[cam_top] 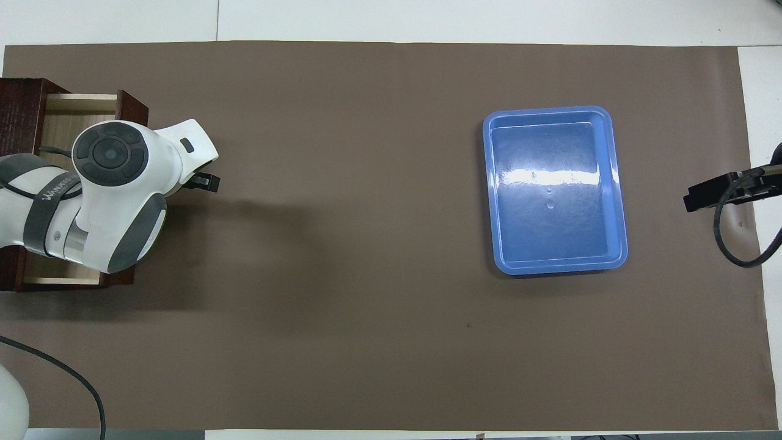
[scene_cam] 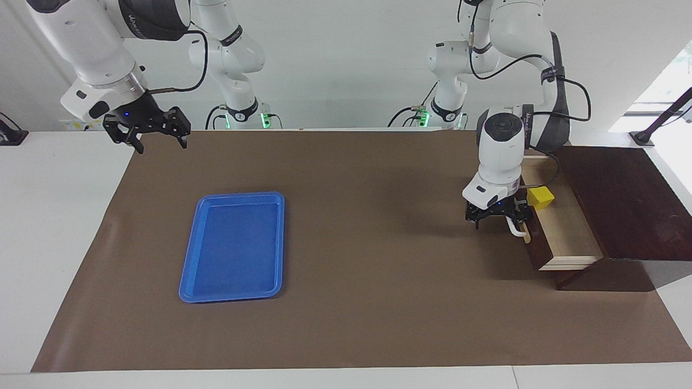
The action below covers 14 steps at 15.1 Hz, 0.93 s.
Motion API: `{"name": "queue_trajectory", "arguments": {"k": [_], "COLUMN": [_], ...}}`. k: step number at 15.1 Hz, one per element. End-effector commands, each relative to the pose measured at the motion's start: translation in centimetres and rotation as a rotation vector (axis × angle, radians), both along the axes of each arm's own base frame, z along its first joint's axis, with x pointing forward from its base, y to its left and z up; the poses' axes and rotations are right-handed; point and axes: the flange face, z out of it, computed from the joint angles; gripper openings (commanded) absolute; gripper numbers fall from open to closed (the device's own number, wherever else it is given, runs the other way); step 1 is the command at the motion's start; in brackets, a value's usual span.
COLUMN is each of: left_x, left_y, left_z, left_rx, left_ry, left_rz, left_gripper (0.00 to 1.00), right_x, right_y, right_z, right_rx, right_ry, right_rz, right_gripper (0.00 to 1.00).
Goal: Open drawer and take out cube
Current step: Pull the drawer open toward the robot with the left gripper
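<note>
Table [scene_cam: 59, 227]: white, its middle covered by a brown mat [scene_cam: 378, 302].
Wall [scene_cam: 346, 65]: plain white, along the table's robot edge.
Window [scene_cam: 667, 81]: bright daylight, past the table's left-arm end.

arms [scene_cam: 503, 146]: white shells showing grey joint bands | cables: black, looping outside | grippers [scene_cam: 496, 213]: black, blue light glowing | bases: green lights glowing | lettering on forearm bands

In the overhead view the left arm's wrist hides the cube [scene_cam: 540, 198], the white handle [scene_cam: 518, 230] and much of the open drawer [cam_top: 79, 116]. The frame edge cuts off the right gripper [cam_top: 730, 190]. Left gripper [scene_cam: 494, 219] finger spacing unreadable.
</note>
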Motion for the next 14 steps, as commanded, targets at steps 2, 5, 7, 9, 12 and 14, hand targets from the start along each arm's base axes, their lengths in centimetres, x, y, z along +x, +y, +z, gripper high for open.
{"name": "queue_trajectory", "arguments": {"k": [2, 5, 7, 9, 12, 14], "left_x": [2.2, 3.7, 4.3, 4.5, 3.8, 3.0], "left_y": [-0.5, 0.3, 3.4, 8.5, 14.1, 14.4], "left_z": [4.3, 9.8, 11.8, 12.8, 13.4, 12.7], "left_rx": [-0.050, -0.118, -0.141, -0.233, -0.298, -0.293], "left_ry": [0.042, 0.093, 0.090, 0.086, 0.084, 0.086], "left_rz": [0.106, 0.211, 0.278, 0.389, 0.499, 0.524], "left_gripper": [1.00, 1.00, 1.00, 1.00, 1.00, 1.00], "right_x": [-0.5, -0.5, -0.5, -0.5, -0.5, -0.5], "right_y": [-0.3, -0.4, -0.4, -0.4, -0.4, -0.3], "right_z": [0.0, 0.0, -0.1, -0.1, 0.0, 0.0], "right_rx": [-0.021, -0.021, -0.021, -0.021, -0.021, -0.021], "right_ry": [0.005, 0.006, 0.008, 0.008, 0.006, 0.006], "right_rz": [-0.013, -0.014, -0.013, -0.013, -0.011, -0.011], "right_gripper": [1.00, 1.00, 1.00, 1.00, 1.00, 1.00]}}
